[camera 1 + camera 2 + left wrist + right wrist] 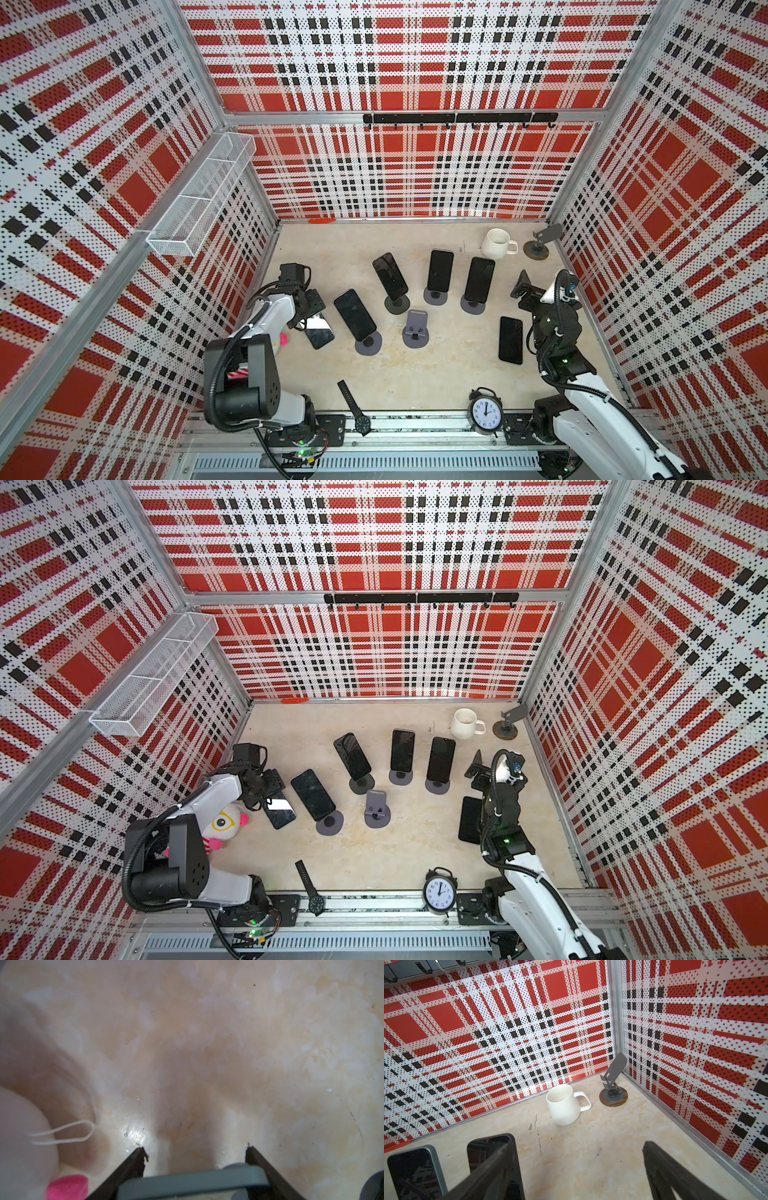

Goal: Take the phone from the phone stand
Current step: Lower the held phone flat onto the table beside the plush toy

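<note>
My left gripper [311,319] is shut on a grey-edged phone [320,331] held low over the table at the left. The phone's edge [193,1182] spans the gap between the jaws in the left wrist view. To its right an empty grey phone stand [415,329] sits mid-table. Several other stands each hold a dark phone: one [356,315] nearest my left gripper and three [440,270] further back. Another phone [510,340] lies flat at the right. My right gripper [524,289] hangs open and empty above the table [578,1142].
A white mug [496,243] and an empty stand with a wood-look base [540,244] sit in the back right corner. An alarm clock [485,411] and a wristwatch [353,407] lie at the front edge. A plush toy [224,825] sits under my left arm.
</note>
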{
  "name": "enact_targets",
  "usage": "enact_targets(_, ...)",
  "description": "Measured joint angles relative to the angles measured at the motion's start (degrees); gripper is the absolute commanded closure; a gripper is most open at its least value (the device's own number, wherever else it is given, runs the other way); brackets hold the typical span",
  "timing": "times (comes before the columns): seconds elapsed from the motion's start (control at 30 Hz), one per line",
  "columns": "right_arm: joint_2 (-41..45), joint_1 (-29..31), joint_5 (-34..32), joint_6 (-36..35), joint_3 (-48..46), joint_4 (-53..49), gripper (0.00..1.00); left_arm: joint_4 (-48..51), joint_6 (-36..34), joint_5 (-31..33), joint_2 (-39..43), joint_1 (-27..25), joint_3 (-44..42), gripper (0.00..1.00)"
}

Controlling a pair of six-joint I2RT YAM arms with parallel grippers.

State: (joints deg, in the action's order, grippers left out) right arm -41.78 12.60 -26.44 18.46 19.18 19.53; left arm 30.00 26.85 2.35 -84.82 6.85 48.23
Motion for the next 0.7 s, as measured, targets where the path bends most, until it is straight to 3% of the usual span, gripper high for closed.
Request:
enact_targets(0.23,0.0,0.0,0.0,0.0,-0.2,0.0,0.0,-3.6,1.1,-2.0,-6.8,0.2,-0.1,0.45)
enact_targets(0.7,2.7,0.0,-0.3,-0.2,-0.4,0.0,0.0,-6.4,1.5,-2.1,-10.2,0.1,2.7,0.39)
